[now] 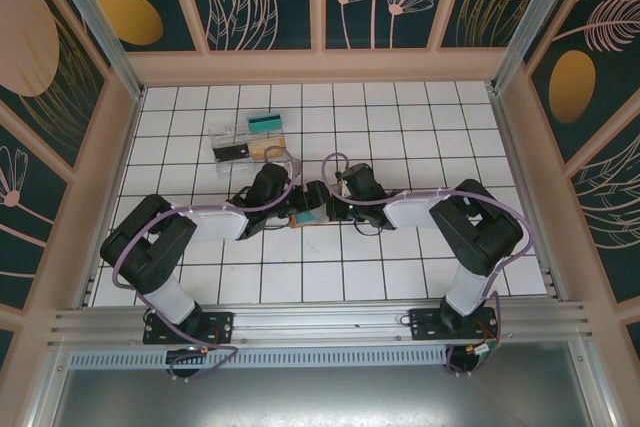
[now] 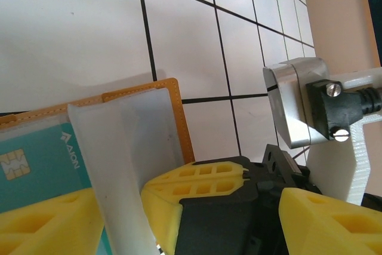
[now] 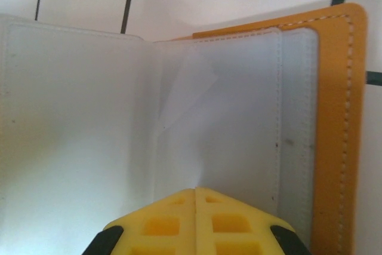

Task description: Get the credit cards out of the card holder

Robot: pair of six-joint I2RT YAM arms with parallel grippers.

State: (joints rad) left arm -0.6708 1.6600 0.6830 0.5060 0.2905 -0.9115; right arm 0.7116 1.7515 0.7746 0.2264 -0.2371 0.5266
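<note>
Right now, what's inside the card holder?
A teal chip card lies in the open card holder, partly covered by a frosted plastic sleeve. Whether other cards sit beneath it is hidden.

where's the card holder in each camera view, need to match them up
top external: card holder at the centre of the tiled table.
left wrist: lower left, with a teal card inside.
right wrist: lying open across the picture.
Shared landmark: its orange stitched border.

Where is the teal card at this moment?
In the left wrist view the teal card sits at lower left, in the open card holder, beside its clear sleeve.
</note>
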